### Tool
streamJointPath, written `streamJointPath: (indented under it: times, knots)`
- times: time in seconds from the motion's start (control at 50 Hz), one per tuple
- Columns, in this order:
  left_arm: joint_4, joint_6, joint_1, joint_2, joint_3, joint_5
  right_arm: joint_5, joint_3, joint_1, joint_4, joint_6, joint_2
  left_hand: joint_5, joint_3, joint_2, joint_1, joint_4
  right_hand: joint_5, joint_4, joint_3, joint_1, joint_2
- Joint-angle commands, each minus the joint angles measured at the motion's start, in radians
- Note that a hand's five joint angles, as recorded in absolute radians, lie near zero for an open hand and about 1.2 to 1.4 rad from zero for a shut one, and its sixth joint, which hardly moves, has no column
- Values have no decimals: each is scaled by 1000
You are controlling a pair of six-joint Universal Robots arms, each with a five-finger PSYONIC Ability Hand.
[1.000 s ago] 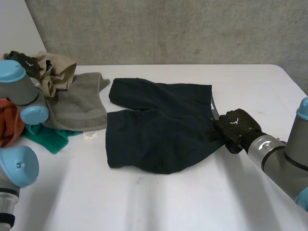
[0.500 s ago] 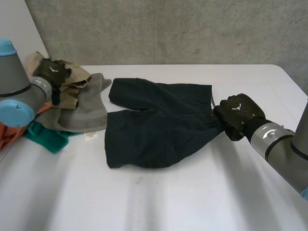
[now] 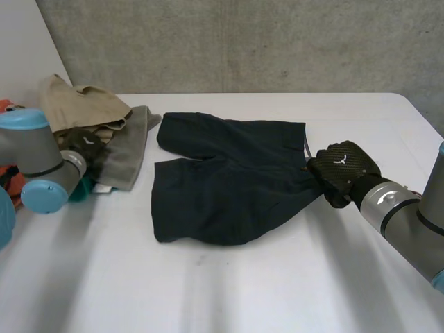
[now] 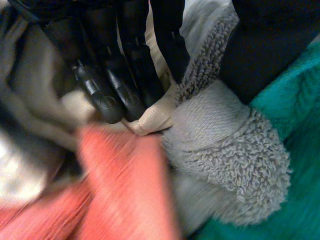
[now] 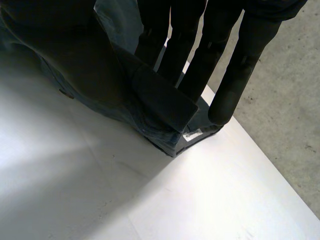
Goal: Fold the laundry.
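Dark navy shorts (image 3: 229,187) lie spread flat in the middle of the white table (image 3: 277,284). My right hand (image 3: 343,172) is at their waistband on the right side, and the right wrist view shows its fingers (image 5: 200,55) closed over the waistband fold (image 5: 160,100). My left hand (image 3: 84,147) is on the laundry pile at the table's left. In the left wrist view its fingers (image 4: 115,65) and thumb pinch a fold of the beige garment (image 4: 152,117), beside the grey towel (image 4: 225,145).
The pile holds the beige garment (image 3: 83,104), the grey towel (image 3: 128,156), a green cloth (image 4: 295,100) and an orange cloth (image 4: 125,190). A concrete wall (image 3: 277,41) runs behind the table. Bare tabletop lies in front of the shorts.
My left hand came down from the top of the pile to its front, and the grey towel was drawn leftwards and bunched. The right hand and the shorts shifted only slightly.
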Motion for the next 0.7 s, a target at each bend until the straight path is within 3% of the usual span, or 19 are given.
streamJointPath:
  times: [0.02, 0.22, 0.26, 0.32, 0.4, 0.56, 0.7]
  knots:
    - [95, -4, 61, -79, 203, -346, -2, 8, -3, -1, 0, -8, 334, 257, 212, 257, 212, 239, 202, 208, 287, 222]
    - [0, -32, 41, -43, 185, -190, 0, 7, 3, 2, -3, -8, 334, 257, 212, 257, 212, 239, 202, 208, 287, 222]
    - [-8, -73, 28, -1, 133, -167, -5, 2, 3, 5, 1, -12, -127, -204, -249, -204, -250, 239, 202, 208, 287, 222]
    - [-12, -119, 18, 63, 52, -146, -5, -1, 3, 5, 3, -28, -624, -701, -746, -701, -746, 239, 202, 208, 287, 222]
    - [-23, -142, 9, 160, -59, -126, -5, -4, 11, 10, 3, -52, -804, -881, -926, -881, -926, 239, 202, 208, 287, 222]
    - [-147, -152, -28, 388, -315, -60, 2, -39, 29, 30, 15, -88, -851, -929, -974, -929, -974, 239, 202, 208, 287, 222]
    - [-216, -220, -86, 628, -556, 80, 14, -82, 54, 77, 44, -98, -857, -935, -980, -934, -980, 239, 202, 208, 287, 222]
